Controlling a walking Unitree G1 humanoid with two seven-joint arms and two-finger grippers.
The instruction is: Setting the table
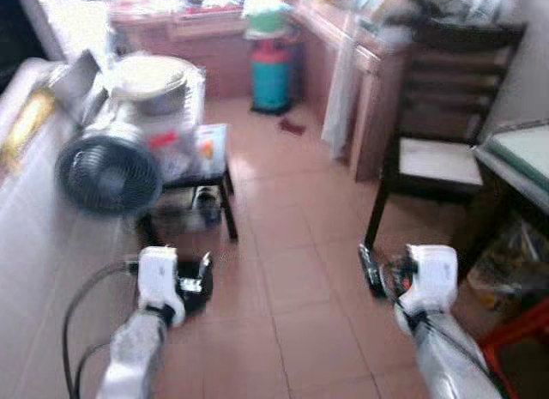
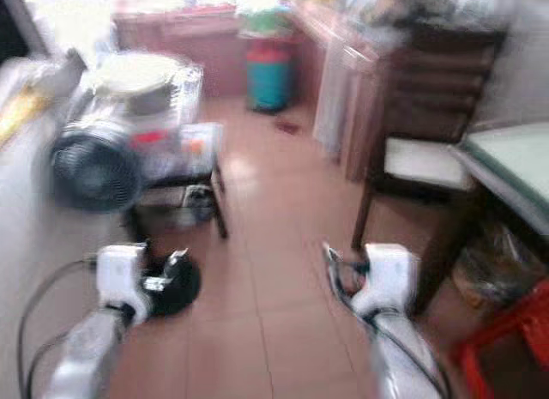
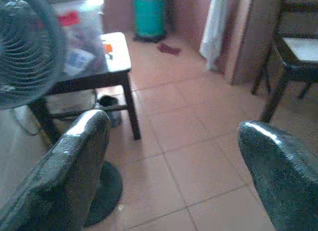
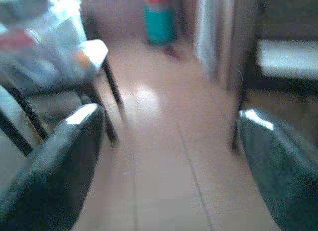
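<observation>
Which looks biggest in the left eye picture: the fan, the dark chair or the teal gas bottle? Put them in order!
As they look in that view:
1. Dark chair, largest.
2. Fan, in the middle.
3. Teal gas bottle, smallest.
The gas bottle stands farthest from the camera, so its real size may be nearer the fan's than it looks.

Terracotta floor tiles (image 1: 292, 270) with pale grout lines, glare in the middle of the frame. Left of centre, a small dark-legged table (image 1: 206, 172) piled with clear plastic containers; before it, a round grey fan (image 1: 110, 173) on a black base. Along the left edge, a pale tiled wall. Upper centre, a teal and red cylinder (image 1: 271, 73) against pinkish cabinets (image 1: 343, 64) with a white cloth (image 1: 340, 94) hanging down. At right, a dark wooden chair (image 1: 437, 142) with a light seat, a green-topped table edge (image 1: 523, 154), a red stool (image 1: 519, 335) in the lower right corner. Bright, blurred daylight
</observation>
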